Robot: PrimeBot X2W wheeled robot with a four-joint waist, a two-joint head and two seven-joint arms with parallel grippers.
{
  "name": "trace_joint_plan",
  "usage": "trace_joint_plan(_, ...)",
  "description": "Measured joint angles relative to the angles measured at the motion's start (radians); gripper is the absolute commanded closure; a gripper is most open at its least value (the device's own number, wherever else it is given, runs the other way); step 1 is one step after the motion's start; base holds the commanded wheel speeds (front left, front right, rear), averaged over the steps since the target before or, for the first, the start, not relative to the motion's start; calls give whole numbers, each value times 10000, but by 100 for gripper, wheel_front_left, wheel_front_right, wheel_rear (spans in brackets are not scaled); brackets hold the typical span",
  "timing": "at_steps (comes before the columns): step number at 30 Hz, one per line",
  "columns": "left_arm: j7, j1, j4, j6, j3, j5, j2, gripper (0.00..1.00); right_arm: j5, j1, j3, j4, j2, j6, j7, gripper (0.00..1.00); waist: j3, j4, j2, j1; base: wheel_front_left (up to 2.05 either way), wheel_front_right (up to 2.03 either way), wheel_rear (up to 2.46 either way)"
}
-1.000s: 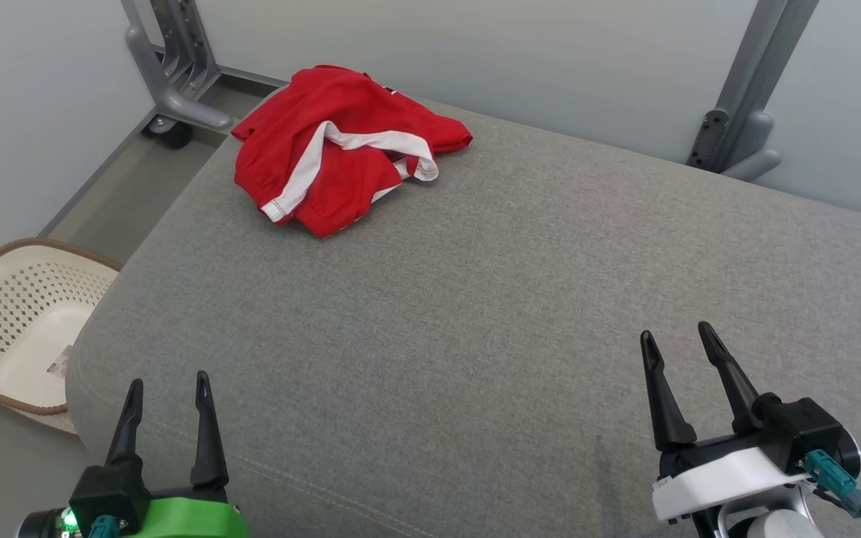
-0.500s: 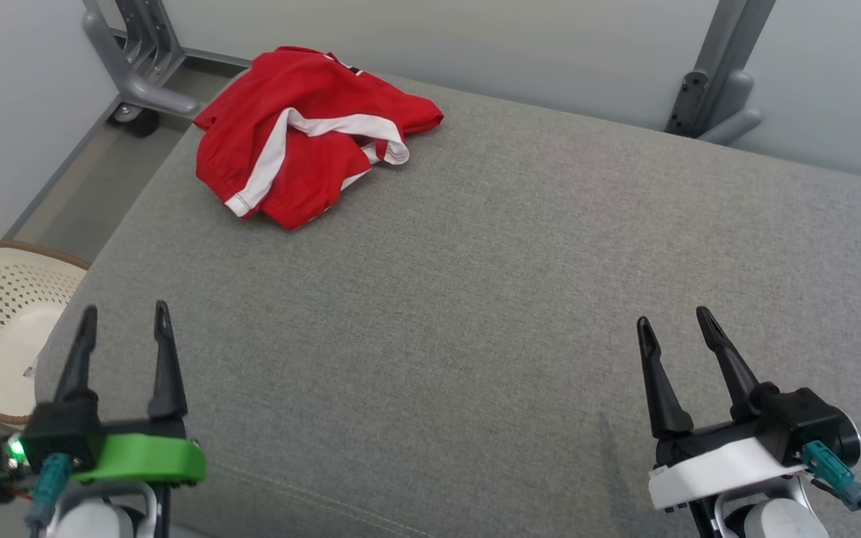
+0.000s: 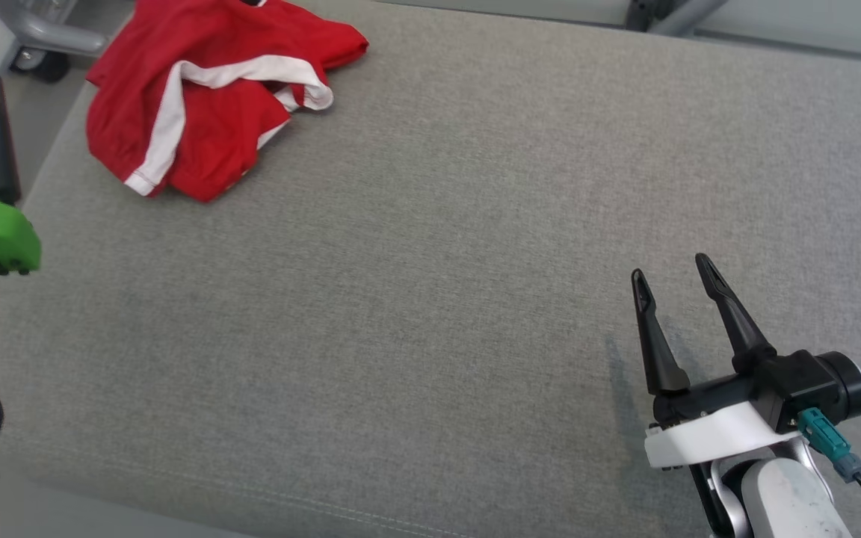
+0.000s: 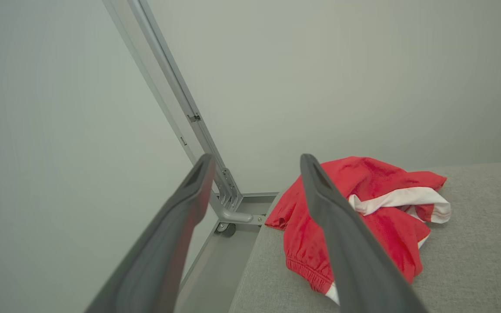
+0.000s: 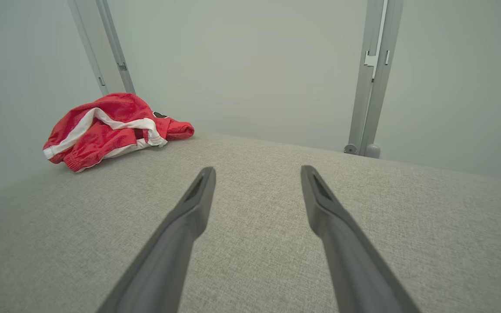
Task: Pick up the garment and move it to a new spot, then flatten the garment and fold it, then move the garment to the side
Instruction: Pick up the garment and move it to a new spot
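Fingers of the left gripper (image 4: 255, 161) stand spread and empty, beside the left edge of the grey cushion (image 3: 430, 299); a grey frame leg (image 4: 233, 214) with a caster shows between its fingertips; just beyond its right fingertip the crumpled red garment (image 3: 199, 112) with a white stripe lies on the cushion's far left corner; right gripper (image 3: 670, 269) hovers over the cushion's near right part, jaws spread with nothing between them, garment well ahead of them and off to their left.

One red garment (image 3: 199, 97), one padded table (image 3: 438, 299), two hands, left hand (image 4: 255, 158) and right hand (image 3: 670, 267), two metal posts (image 5: 374, 78) (image 5: 111, 48), possibly one caster (image 4: 225, 229).
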Motion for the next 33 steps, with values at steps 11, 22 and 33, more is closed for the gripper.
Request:
trace_joint_plan(11,1647,-2281,3340,-84,-1384,-1455,1172,0,-336,-292,-150,-573,-8,0,0,0,1737,-1230,0,0,0,0,0)
trace_joint_plan(22,1131,-3226,5271,-86,-1898,-1806,1513,0,-380,-625,-374,-823,-8,0,0,0,3124,-1991,0,-1,0,0,0)
trace_joint_plan(33,282,-3650,6027,0,-2228,-1503,1718,100,-169,-777,-372,-690,-6,0,0,0,2871,-2224,0,0,0,0,0)
